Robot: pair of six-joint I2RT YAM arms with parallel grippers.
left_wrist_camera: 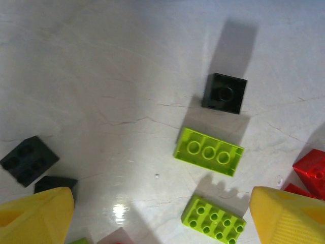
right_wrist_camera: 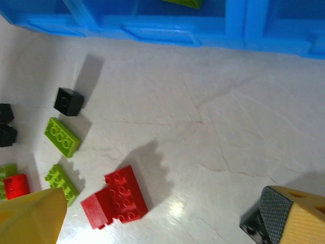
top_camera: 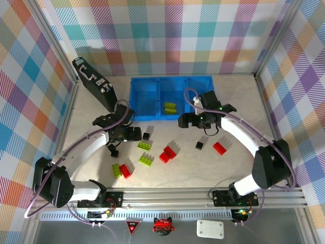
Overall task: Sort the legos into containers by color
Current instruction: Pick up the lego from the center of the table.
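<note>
Underneath everything, a pale marbled surface [top_camera: 238, 101], strewn with legos. Well beyond both sets of fingertips, along the far side, the containers [top_camera: 171, 79]: three joined blue compartments, with lime bricks [top_camera: 170, 107] already lying in the middle one, nearer the right arm than the left. Off past the left arm, a black case [top_camera: 94, 84], no part of the sorting. Left gripper [left_wrist_camera: 161, 218] released, spread wide around nothing, hanging above loose pieces. Right gripper [right_wrist_camera: 162, 217] likewise released and empty, with the containers' near wall ahead of it. Ahead of the right gripper and toward one finger, an apparently touching pair of red bricks [right_wrist_camera: 119, 195]; just beside its other finger, a black brick [right_wrist_camera: 251, 224], partly hidden. Ahead of the left gripper, an upside-down lime brick [left_wrist_camera: 208, 152], with a second lime brick [left_wrist_camera: 213, 219] closer in, near one fingertip, and a black cube [left_wrist_camera: 225, 93] farther out; two more black pieces [left_wrist_camera: 28, 160] off beside the opposite finger. Probably a pick about to begin, with most of the sorting not yet done. Main hazards, as a guess: a finger landing on the neighbouring lime brick while closing on the first, shoving both askew; a small smooth cube squirting out of an off-centre pinch; both arms crowding the same patch and bumping; a release from too high, bouncing a brick into the wrong colour's compartment.
</note>
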